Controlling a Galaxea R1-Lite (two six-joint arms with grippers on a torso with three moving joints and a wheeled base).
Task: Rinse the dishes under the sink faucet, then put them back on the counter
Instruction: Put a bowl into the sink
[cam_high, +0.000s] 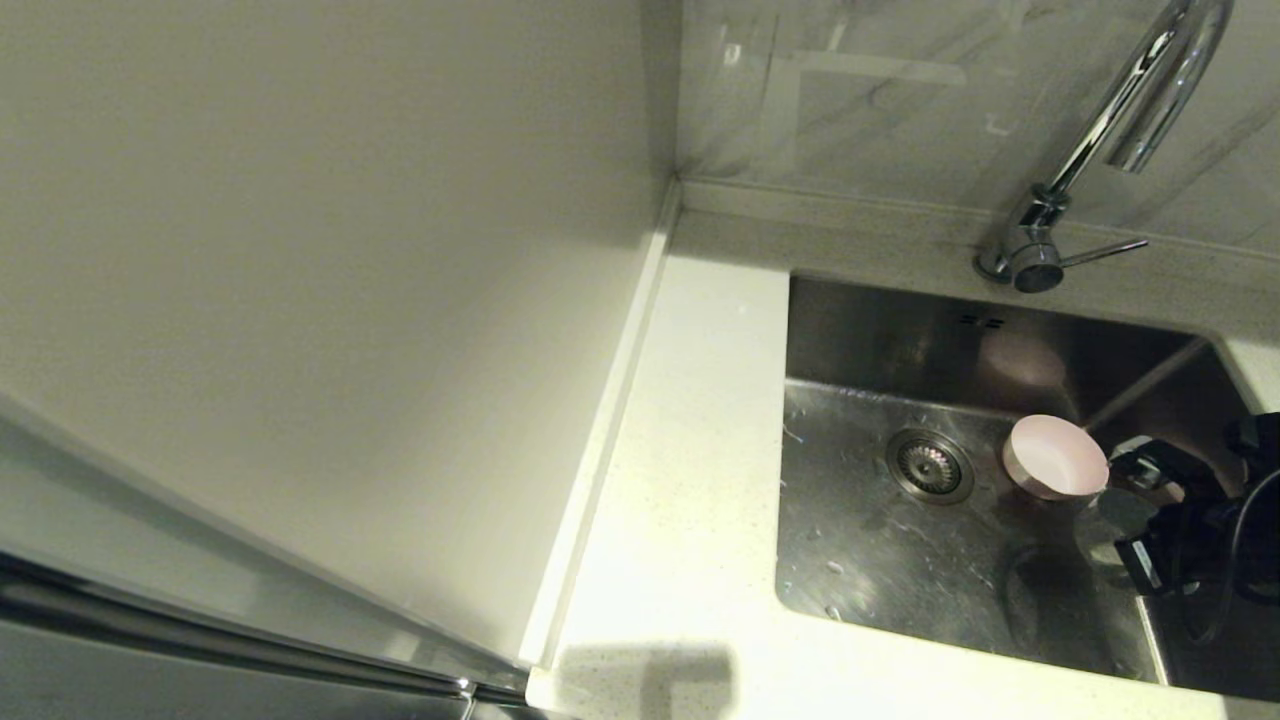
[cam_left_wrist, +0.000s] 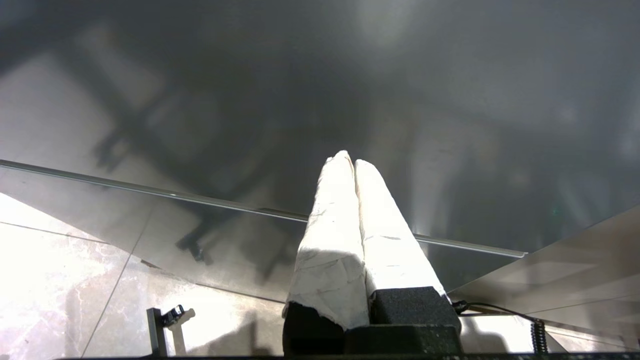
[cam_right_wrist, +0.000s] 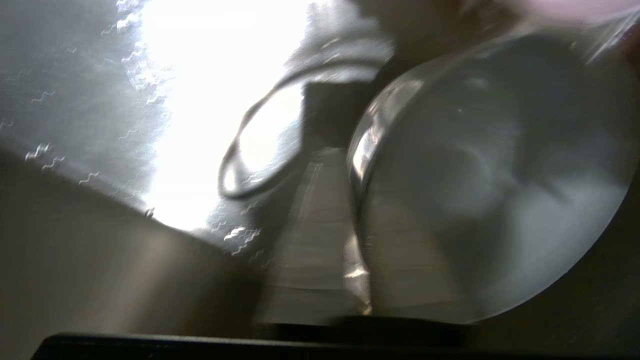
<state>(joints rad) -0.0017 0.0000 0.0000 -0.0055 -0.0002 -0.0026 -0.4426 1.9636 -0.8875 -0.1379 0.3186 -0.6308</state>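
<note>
The pale pink bowl (cam_high: 1055, 458) lies tilted on the floor of the steel sink (cam_high: 880, 570), right of the drain strainer (cam_high: 930, 465). Just to its right, my right gripper (cam_high: 1135, 515) reaches into the basin, shut on the rim of the pale blue-grey bowl (cam_high: 1108, 518). The right wrist view shows the blue-grey bowl (cam_right_wrist: 490, 175) with its rim pinched in the gripper (cam_right_wrist: 355, 200), one finger (cam_right_wrist: 310, 225) outside the wall. The chrome faucet (cam_high: 1100, 130) arches over the back of the sink. The lilac plate is out of view. My left gripper (cam_left_wrist: 352, 162) is shut and empty, off to the side.
The white speckled counter (cam_high: 690, 450) runs left of the sink, with a raised lip against the beige wall panel (cam_high: 300, 250). The faucet lever (cam_high: 1105, 252) points right. A steel edge (cam_high: 250, 640) crosses the lower left. Water drops lie on the sink floor.
</note>
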